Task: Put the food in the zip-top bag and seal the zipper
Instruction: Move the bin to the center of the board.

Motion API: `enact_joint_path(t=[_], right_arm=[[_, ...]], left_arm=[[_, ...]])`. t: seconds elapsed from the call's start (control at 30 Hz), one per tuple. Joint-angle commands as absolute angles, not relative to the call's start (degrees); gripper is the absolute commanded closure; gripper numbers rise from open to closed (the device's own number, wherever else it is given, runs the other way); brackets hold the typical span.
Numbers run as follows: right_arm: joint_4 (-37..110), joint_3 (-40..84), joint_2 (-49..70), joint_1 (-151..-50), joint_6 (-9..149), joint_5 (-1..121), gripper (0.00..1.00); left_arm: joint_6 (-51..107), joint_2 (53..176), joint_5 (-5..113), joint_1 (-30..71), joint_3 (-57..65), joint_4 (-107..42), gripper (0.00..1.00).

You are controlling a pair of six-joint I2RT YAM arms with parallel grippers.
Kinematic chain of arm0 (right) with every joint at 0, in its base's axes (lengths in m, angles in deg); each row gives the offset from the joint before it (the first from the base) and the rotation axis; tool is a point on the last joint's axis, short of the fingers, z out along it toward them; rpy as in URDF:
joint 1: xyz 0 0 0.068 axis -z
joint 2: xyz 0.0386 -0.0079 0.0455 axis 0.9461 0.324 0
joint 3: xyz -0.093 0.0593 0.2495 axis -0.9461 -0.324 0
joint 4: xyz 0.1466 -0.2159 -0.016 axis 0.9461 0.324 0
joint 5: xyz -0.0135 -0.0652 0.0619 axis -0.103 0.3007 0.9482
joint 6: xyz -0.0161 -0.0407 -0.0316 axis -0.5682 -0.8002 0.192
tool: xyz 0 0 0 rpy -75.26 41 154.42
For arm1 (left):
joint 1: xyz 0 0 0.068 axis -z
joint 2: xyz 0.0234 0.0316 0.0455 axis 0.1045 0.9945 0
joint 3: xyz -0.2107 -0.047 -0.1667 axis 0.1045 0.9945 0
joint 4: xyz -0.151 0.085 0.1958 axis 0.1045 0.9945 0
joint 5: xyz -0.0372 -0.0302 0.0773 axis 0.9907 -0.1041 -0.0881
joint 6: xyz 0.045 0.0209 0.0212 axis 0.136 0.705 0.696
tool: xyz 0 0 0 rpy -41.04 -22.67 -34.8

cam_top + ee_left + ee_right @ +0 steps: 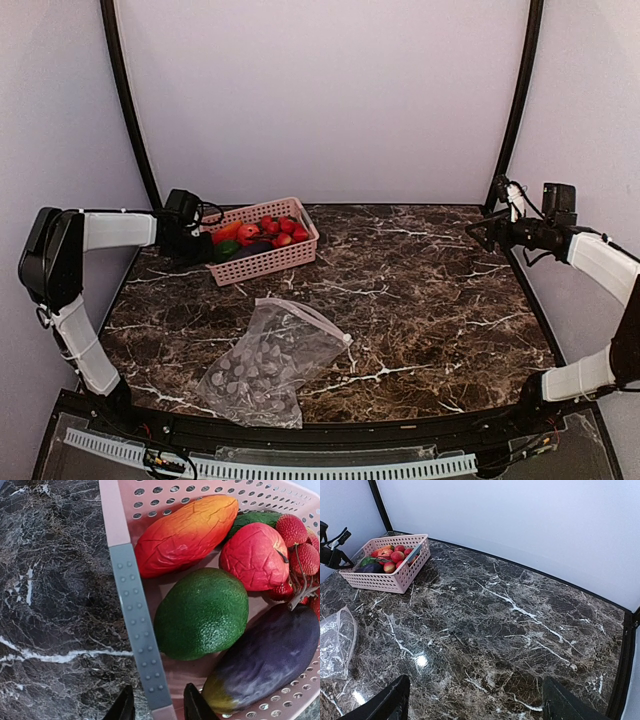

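Left fingers [126, 707] narrowly apart astride basket wall [112, 515], forearm [120, 230] level; right fingers [390, 702] wide apart, aloft.

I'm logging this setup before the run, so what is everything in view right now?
pink lattice basket: one, pink, table's far left
long fruit: one, orange-red, in basket
apple: one, red, in basket
round fruit: one, green, in basket
aubergine: one, purple, in basket
bumpy berries: several, red, in basket
cucumber-like piece: one, dark green, behind long fruit
dotted strip: one, grey, basket's left rim
zip-top bag: one, clear, grey-spotted, table's near left
table: one, dark marble
left gripper: one, black, straddling that rim
right gripper: one, black, open, table's right
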State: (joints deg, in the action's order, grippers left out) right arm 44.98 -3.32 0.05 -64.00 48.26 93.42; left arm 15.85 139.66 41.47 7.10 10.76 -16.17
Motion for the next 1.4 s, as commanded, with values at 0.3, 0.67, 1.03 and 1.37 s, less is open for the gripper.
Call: enact_joint_path(t=[0.3, 0.67, 1.03, 1.37], right_arm=[[45.37, -3.7, -0.49, -63.62, 47.3, 96.06, 0.13], [46.34, -3.26, 0.77, -63.62, 46.45, 96.55, 0.14], [46.86, -3.09, 0.91, -63.62, 45.8, 96.59, 0.14], [47.46, -2.7, 1.63, -63.62, 45.52, 97.09, 0.14]], left_arm=[[16.71, 143.93, 47.18, 11.76, 2.61, -16.32, 0.92], [12.18, 156.8, 50.24, 22.31, -11.83, -19.67, 0.94], [3.76, 161.95, 50.25, 34.44, -20.19, -19.64, 0.94], [-14.28, 158.38, 37.15, 48.77, -13.77, -21.42, 0.95]])
